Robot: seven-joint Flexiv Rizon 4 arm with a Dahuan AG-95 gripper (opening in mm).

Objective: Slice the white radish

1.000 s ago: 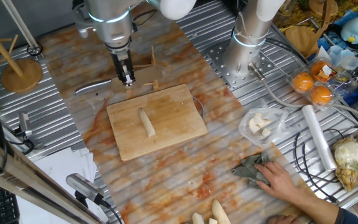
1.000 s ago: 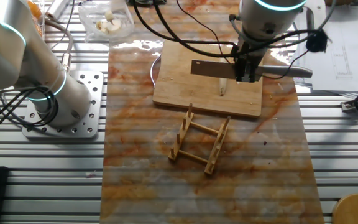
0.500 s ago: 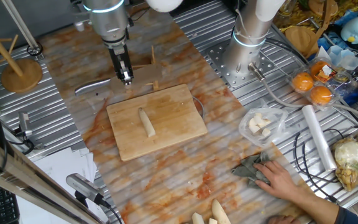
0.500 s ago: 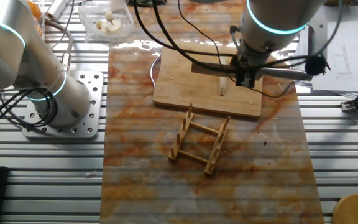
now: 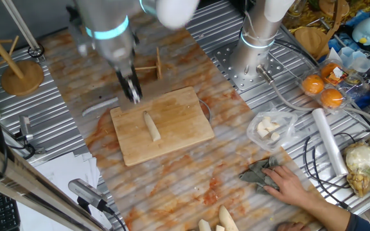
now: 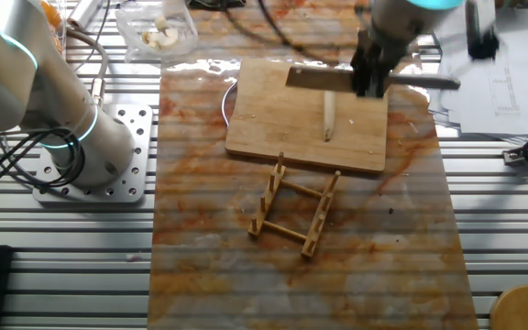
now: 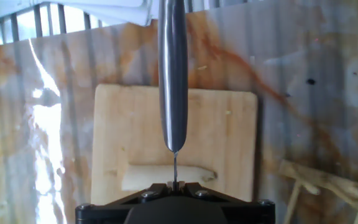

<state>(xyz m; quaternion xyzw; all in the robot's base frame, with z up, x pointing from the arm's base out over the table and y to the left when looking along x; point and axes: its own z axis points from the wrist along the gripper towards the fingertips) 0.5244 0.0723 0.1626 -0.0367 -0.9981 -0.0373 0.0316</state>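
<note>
While the knife (image 6: 337, 79) is held clamped in the fingers (image 5: 133, 96), the radish (image 5: 151, 126) lies just beyond, crosswise to the blade.

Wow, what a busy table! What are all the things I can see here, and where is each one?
White radish: one, cream-white, lying whole on the cutting board.
Cutting board: one, light wood, middle of the table.
Knife: one, steel, held over the board's edge.
Wooden rack: one, light wood, beside the board.
Bag of pale chunks: one, clear plastic, right of the board.
Thick pale roots: about three, yellowish, at the table's near edge.
Oranges: two, orange, in a clear box at the far right.
Cloth: one, grey, under a person's hand.
Pincer: one, dark, closed on the knife handle.
</note>
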